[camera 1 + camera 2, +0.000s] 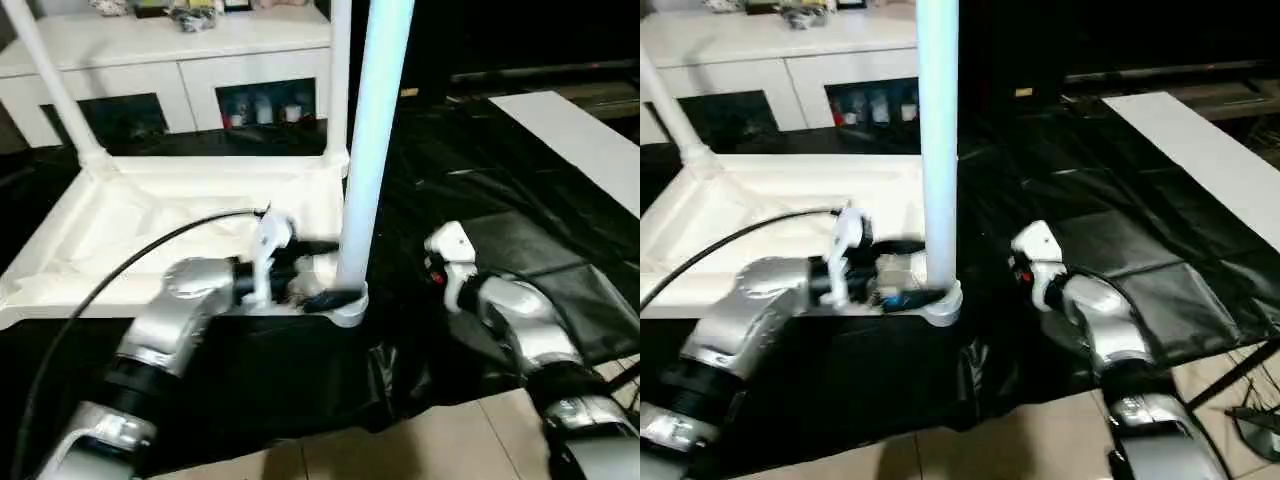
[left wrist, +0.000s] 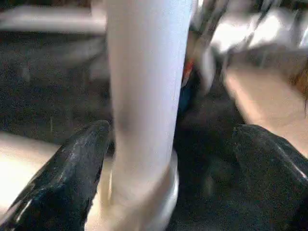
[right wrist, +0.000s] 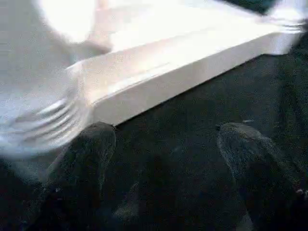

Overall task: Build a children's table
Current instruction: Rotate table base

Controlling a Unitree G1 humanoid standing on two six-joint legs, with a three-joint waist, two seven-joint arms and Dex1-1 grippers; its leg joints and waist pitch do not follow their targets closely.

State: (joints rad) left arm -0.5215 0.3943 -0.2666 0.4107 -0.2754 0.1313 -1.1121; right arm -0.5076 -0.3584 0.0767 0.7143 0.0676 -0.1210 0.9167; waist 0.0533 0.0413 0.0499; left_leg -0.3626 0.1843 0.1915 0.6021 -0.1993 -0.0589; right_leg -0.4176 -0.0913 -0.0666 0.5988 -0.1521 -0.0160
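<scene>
Upturned tabletop point(image 1: 150, 225) on black sheeting point(image 1: 500, 250), three legs seen standing in its corner sockets.

The near-right leg point(image 1: 372, 140) is seen upright in its socket — the left gripper point(image 2: 163, 159) is spread wide around its base, one finger point(image 2: 67, 178) close beside the tube, the other well apart, nothing clamped. The right gripper point(image 3: 163, 168) is held released at about three o'clock of that leg, over the sheeting just beside the tabletop's edge. A white cabinet point(image 1: 170, 60) is seen at twelve o'clock — a flat white board point(image 1: 580, 140) at two.
</scene>
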